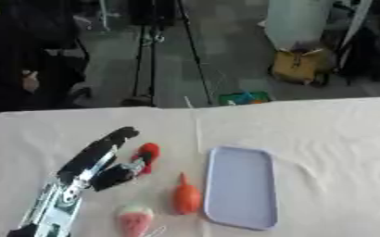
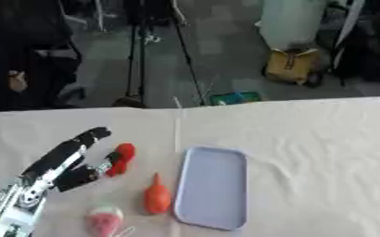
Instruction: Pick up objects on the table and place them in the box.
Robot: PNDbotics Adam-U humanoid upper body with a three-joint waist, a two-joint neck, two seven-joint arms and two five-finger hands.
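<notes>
Fingers (image 1: 112, 141) extended beside small red object (image 1: 148, 155), left hand (image 1: 92, 166) open

Looked like a lab or studio space, not anybody's home. There was a bare grey floor (image 1: 225, 51) behind the cloth-covered table (image 1: 331, 134), with a black tripod (image 1: 148, 55) standing on it, plus a yellow bag (image 1: 297, 65) dumped by a pale cylinder (image 1: 297, 21).

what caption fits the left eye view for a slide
Left hand open beside a red object; an orange rubber bulb blower lies left of the lavender tray.
</notes>
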